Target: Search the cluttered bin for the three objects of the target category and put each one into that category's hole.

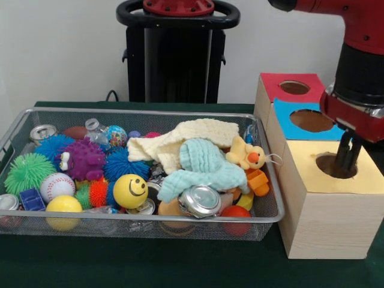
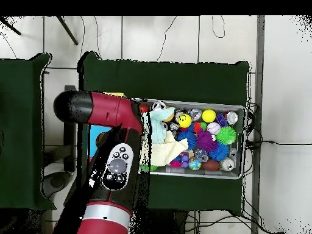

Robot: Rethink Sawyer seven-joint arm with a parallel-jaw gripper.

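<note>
As the gripper hangs with its tips in the hole of the yellow box | I cannot tell its opening or load | a blotched ball visible in the bin, left | risk: cloths hide others.

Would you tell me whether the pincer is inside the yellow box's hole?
Inside: the pincer dips into the hole.

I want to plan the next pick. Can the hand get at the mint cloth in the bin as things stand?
Probably yes. The mint cloth lies on top of the pile in the bin with nothing over it, though the hand is now down at the yellow box's hole and must lift clear first.
</note>
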